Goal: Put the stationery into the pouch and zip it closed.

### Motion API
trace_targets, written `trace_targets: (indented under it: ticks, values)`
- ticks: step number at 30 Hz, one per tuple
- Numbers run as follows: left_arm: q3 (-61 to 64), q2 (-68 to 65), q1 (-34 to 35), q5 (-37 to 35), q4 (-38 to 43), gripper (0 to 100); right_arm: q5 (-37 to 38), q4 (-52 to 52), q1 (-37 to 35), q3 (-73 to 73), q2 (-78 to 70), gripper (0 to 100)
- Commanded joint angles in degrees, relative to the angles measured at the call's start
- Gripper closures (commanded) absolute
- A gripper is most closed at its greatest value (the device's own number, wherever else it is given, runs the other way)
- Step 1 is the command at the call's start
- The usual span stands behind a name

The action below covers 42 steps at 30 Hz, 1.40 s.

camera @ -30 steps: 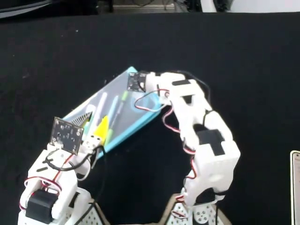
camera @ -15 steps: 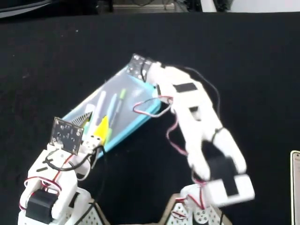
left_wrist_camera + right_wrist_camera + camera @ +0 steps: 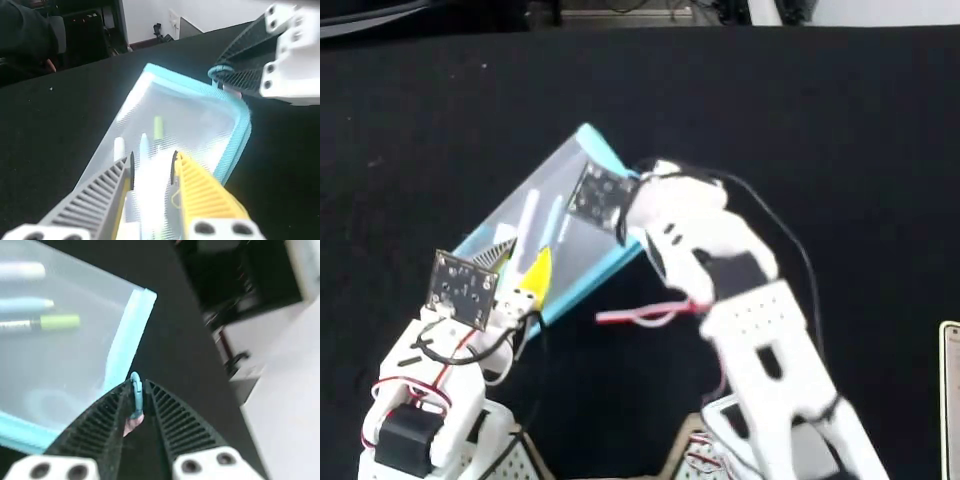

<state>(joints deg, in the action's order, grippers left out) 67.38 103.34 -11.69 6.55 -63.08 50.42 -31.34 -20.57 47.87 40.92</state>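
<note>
Item: pouch point(image 3: 560, 180), clear-walled with a teal zip border, held up off the table left of table centre, its long axis running from 7 o'clock to 1 o'clock. Contents: stationery already inside, namely a white pen point(image 3: 20, 271), a blue pen point(image 3: 25, 304) and a green-capped pen point(image 3: 57, 321). Left gripper point(image 3: 151, 161): at the pouch's 7 o'clock end, jaws parted and laid over the clear wall; whether they bear down on it cannot be told. Right gripper point(image 3: 137, 390): at the pouch's 1 o'clock end, jaws pressed together on the teal zip pull point(image 3: 218, 74). Hazards, as judged:

- The thin pull may slip out of the pinch if drawn at an angle to the zip line.
- If the left hold is light, the whole pouch may slide or swing and the slider will not travel.
- The soft wall may bunch ahead of the slider and jam it, most likely at a corner.
- The right arm's red wire loop point(image 3: 640, 315) hangs near the pouch's 5 o'clock corner and could catch.

Surface: black cloth table point(image 3: 820, 120). A pale object point(image 3: 950, 400) sits at the 4 o'clock edge. Room: white wall point(image 3: 165, 15) and dark furniture beyond the table.
</note>
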Motion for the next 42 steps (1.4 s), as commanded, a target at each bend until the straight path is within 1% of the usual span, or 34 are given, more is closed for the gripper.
trace_targets:
  ticks: [1,3,6,8,11,15,25,31,34,38,42]
  values:
    - [-0.22,0.26,-0.84,0.35,0.00,86,-0.62,-0.62,-3.08,0.31,10.77,98.8]
    - [0.57,0.26,-0.84,0.35,0.26,86,-0.62,-2.37,-4.40,-0.84,13.41,98.8]
    - [0.48,0.26,-0.92,0.09,0.26,85,-0.62,-7.74,-6.77,-4.97,14.99,98.8]
    - [0.31,0.26,-1.36,-2.29,0.26,85,-1.14,-11.52,-8.35,-8.57,14.99,98.8]
    - [0.31,0.26,-5.14,-4.31,0.09,85,-5.45,-13.89,-10.37,-13.23,14.99,98.8]
    - [0.84,0.26,-9.98,-4.40,-0.26,85,-8.00,-14.15,-12.48,-16.66,14.99,98.8]
    - [0.13,0.35,-10.95,-4.13,-0.53,85,-8.26,-14.15,-12.75,-20.18,14.20,98.8]
    - [-8.48,0.35,-10.33,-4.04,-8.53,85,-8.26,-14.24,-12.75,-22.46,8.66,98.8]
    - [-8.84,0.35,-10.95,-3.87,-9.76,85,-8.26,-14.24,-12.75,-23.60,6.90,98.8]
    - [-8.84,0.35,-15.69,0.35,-11.69,82,-8.26,-14.15,-12.75,-24.13,6.11,98.8]
    - [-8.13,0.35,-18.51,1.58,-12.31,82,-8.26,-14.15,-12.75,-24.04,5.41,98.8]
